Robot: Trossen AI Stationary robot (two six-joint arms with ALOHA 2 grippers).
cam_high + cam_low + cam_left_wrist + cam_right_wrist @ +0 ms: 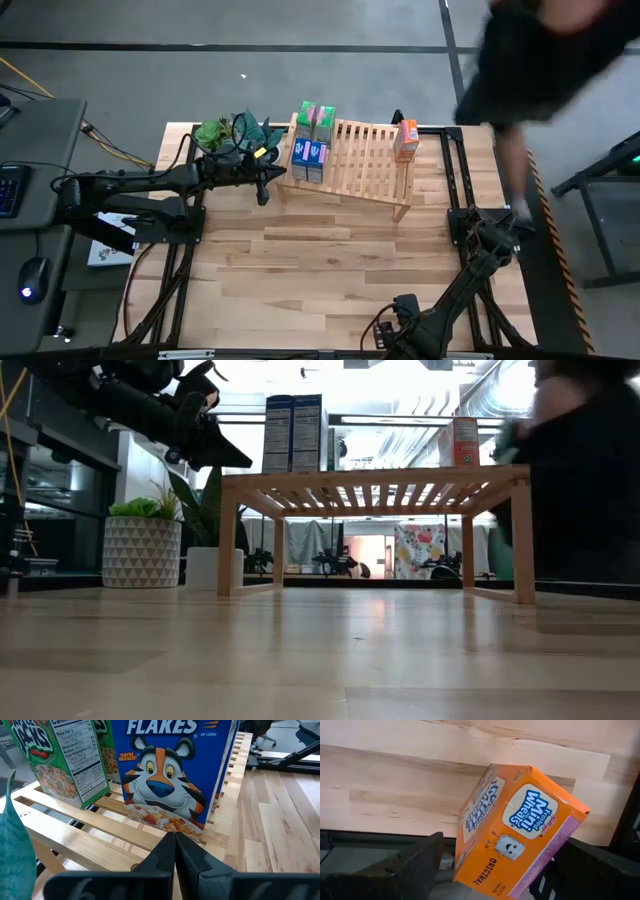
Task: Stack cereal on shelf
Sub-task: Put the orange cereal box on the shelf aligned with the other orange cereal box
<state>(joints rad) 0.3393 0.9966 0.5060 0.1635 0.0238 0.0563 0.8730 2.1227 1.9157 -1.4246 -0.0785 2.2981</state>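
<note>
While the left gripper (264, 190) hangs closed and empty just off the shelf's (365, 165) left end, two green boxes (314, 116) and two blue boxes (309, 160) stand upright on the slats beside it. Farther right, one orange box (405, 140) stands at the shelf's right end. Down at the table's near right, the right gripper (490, 870) has its fingers spread wide around a second orange box (520, 832), which sits tilted between them above the tabletop (330, 270); whether the pads actually press its sides I cannot tell. Such cardboard is probably light, stiff along its edges yet easily crushed, and fairly slick, so a gentle pinch across the narrow sides near mid-height should suit.
</note>
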